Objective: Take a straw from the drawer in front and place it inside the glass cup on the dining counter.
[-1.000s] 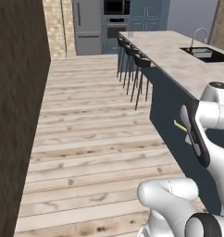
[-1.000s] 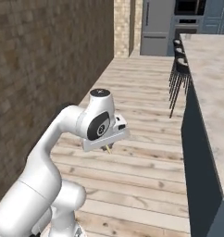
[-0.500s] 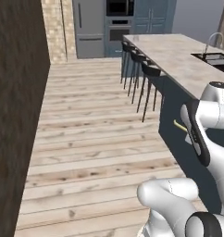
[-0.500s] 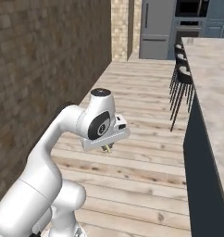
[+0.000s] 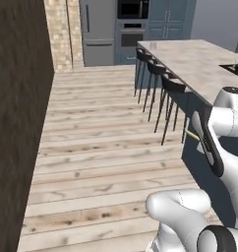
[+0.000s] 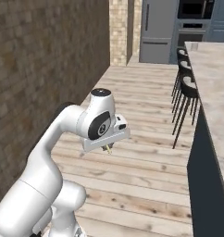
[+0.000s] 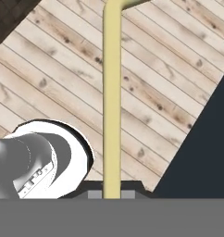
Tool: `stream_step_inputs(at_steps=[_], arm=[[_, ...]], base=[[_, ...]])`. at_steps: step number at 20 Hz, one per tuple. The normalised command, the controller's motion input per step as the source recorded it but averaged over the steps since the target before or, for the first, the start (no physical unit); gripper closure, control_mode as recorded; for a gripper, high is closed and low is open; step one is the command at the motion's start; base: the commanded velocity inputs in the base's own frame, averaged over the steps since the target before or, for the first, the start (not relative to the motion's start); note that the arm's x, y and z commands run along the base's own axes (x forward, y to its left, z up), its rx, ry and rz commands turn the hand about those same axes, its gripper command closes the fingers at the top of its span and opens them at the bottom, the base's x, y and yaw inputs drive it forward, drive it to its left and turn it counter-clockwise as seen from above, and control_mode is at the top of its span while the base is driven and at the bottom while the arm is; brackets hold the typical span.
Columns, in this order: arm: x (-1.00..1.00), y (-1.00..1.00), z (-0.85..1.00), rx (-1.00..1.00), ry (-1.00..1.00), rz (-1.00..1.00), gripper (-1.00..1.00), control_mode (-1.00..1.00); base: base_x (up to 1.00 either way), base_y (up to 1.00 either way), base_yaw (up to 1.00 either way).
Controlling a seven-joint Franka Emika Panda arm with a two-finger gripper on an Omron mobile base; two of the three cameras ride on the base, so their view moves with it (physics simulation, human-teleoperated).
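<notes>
My gripper is shut on the straw, a pale yellow-green stick that runs straight up the hand view and bends over at its top end. From the left base view the straw pokes out beside the hand, close to the dark side of the dining counter. The right base view has the gripper hanging under the white wrist, over the wooden floor, left of the dining counter. The drawer and the glass cup are out of view.
Black bar stools line the counter's near side. A steel fridge and wall ovens stand at the far end. A brick wall runs along the left. Open plank floor lies between.
The whole picture has shifted, so the base has moved: counter and stools sit differently in both base views. The arm holds its pose, the straw still gripped.
</notes>
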Motion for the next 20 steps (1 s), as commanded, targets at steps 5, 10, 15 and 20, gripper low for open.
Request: stream_step_inputs(at_steps=[5,10,15,20], arm=[[0.00,0.00,0.00,0.00,0.00,0.00,1.00,1.00],[0.00,0.00,0.00,0.00,0.00,0.00,1.00,1.00],[0.00,0.00,0.00,0.00,0.00,0.00,1.00,1.00],[0.00,0.00,0.00,0.00,0.00,0.00,1.00,1.00]], base=[[1.00,0.25,0.02],[1.00,0.21,0.01],[1.00,0.19,0.00],[1.00,0.15,0.00]])
